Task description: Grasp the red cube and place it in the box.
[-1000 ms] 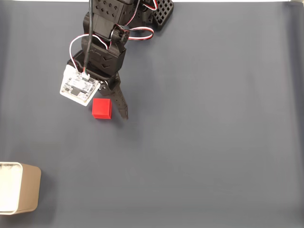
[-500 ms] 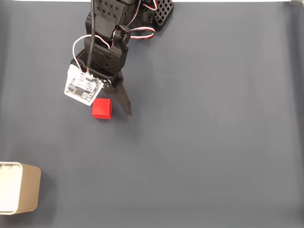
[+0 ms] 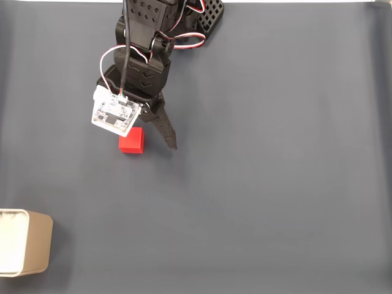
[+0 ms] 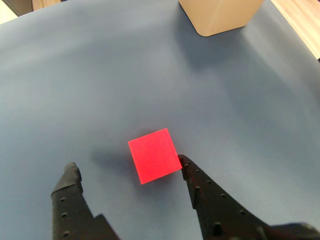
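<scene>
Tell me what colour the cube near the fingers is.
Bright red; the red cube shows best in the wrist view.

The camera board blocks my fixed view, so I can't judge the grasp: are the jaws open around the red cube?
Observer: Yes. In the wrist view the gripper is open, with only the near part of the red cube inside the gap.
Operator: Centred?
Observer: No. It sits hard by the right-hand finger in that view, well clear of the other.
Operator: Lifted?
Observer: No, it rests flat on the mat.
</scene>
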Robot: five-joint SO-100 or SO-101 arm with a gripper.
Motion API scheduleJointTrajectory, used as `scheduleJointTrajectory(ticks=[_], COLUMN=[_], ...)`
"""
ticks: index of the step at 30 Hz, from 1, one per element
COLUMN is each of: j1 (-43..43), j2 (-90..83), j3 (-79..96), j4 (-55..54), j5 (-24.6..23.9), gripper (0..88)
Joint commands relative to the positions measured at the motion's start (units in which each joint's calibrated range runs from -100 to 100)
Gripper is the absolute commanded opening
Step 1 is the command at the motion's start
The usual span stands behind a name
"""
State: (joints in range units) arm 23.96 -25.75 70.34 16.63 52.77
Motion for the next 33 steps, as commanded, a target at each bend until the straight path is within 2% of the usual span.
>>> scheduleJointTrajectory(ticks=[1, 33], j1=[-1.0, -3.5], j2=[-2.8, -4.9], j3=[0.0, 0.6], j4=[-0.2, 1.0], j5=[-0.4, -1.7], gripper=[44.4, 44.0])
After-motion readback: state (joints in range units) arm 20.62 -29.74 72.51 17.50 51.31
